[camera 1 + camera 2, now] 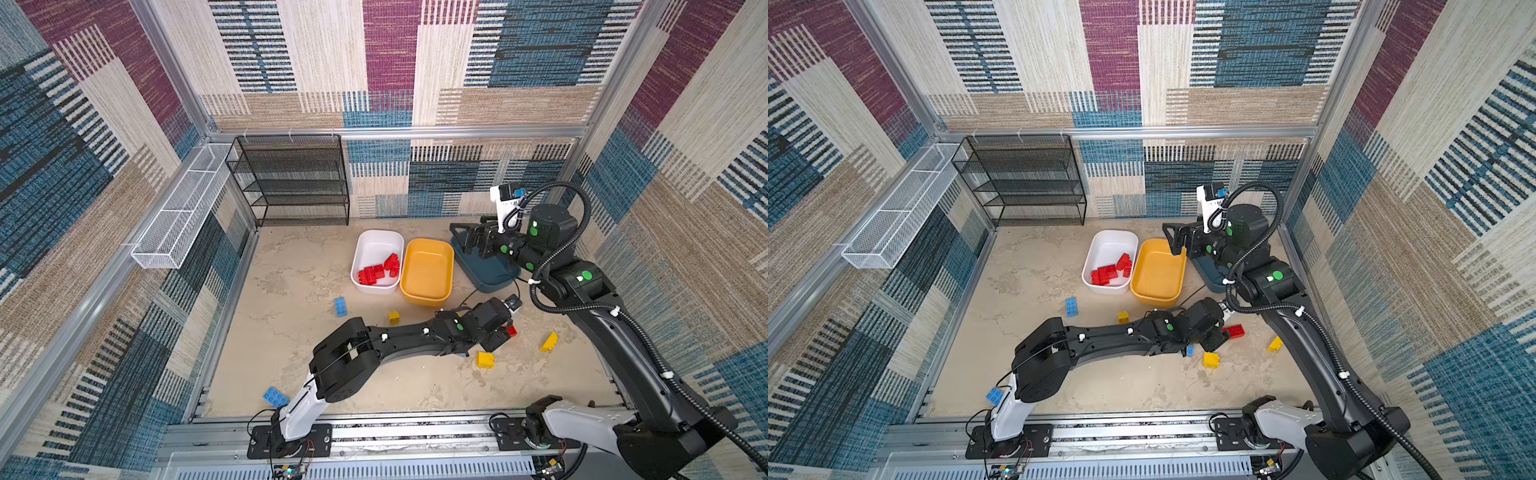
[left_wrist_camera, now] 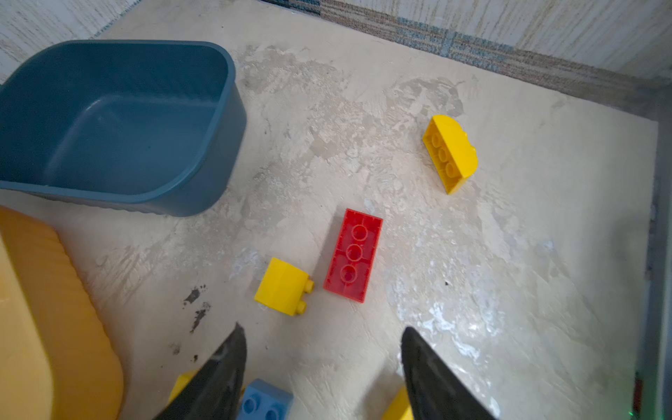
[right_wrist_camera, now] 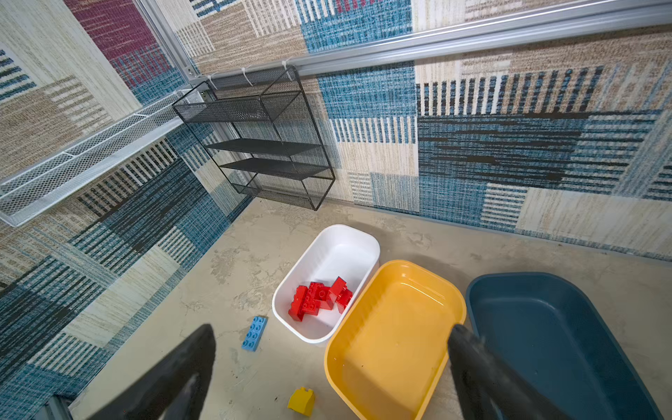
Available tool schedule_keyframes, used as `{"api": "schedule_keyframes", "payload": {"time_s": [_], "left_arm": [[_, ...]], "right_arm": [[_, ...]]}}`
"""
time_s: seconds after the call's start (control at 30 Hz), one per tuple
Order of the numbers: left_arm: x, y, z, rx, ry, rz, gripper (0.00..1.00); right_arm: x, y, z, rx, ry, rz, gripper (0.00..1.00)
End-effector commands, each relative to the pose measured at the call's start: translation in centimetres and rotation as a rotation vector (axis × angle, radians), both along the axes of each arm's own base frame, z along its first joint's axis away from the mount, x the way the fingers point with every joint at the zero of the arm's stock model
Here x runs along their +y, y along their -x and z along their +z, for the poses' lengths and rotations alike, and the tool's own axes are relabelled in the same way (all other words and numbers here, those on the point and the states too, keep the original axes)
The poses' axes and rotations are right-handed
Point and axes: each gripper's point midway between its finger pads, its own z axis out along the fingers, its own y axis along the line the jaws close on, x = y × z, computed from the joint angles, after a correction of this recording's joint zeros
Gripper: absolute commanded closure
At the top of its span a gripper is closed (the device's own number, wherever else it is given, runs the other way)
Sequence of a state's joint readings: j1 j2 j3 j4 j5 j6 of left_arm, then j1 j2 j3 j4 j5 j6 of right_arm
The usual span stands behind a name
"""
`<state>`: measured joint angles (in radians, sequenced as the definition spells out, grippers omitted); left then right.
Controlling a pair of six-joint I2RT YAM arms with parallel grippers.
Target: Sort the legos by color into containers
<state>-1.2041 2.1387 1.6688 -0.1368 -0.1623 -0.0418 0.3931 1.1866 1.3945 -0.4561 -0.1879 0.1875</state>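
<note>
Red oblong brick point(image 2: 352, 255) (hollow underside up), lying flat

No legible text, label or number anywhere.

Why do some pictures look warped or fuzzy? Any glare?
In both top views the wide lens splays the patterned walls outward. In the left wrist view the left gripper and nearest blue brick are out of focus. In the right wrist view the right gripper is blurred, and the yellow tub shows glossy reflections.
</note>
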Motion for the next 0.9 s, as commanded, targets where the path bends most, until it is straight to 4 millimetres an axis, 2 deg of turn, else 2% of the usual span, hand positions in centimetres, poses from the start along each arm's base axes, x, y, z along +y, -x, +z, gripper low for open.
{"api": "schedule_keyframes", "payload": {"time_s": [0.0,0.13,0.23,0.33,0.53,0.87], "left_arm": [[-2.3,2.9,0.1,0.056,0.062,-0.19,0.27],[-3.7,3.4,-2.3,0.082,0.006,-0.284,0.31],[-4.4,2.9,-4.4,0.073,-0.037,-0.292,0.33],[-5.0,1.8,-5.6,0.04,-0.073,-0.274,0.34],[-5.5,0.6,-7.7,0.031,-0.115,-0.244,0.39],[-5.5,-0.9,-9.2,0.003,-0.147,-0.197,0.6]], "right_arm": [[-0.2,0.0,1.3,-0.042,-0.028,-0.014,0.0],[-0.3,0.4,1.7,-0.05,-0.038,-0.013,0.0],[-0.3,0.6,2.1,-0.057,-0.047,-0.005,0.0],[0.0,0.9,2.4,-0.06,-0.055,0.012,0.0],[0.2,1.5,2.6,-0.067,-0.063,0.037,0.0],[0.2,2.2,2.5,-0.072,-0.066,0.054,0.0]]}}
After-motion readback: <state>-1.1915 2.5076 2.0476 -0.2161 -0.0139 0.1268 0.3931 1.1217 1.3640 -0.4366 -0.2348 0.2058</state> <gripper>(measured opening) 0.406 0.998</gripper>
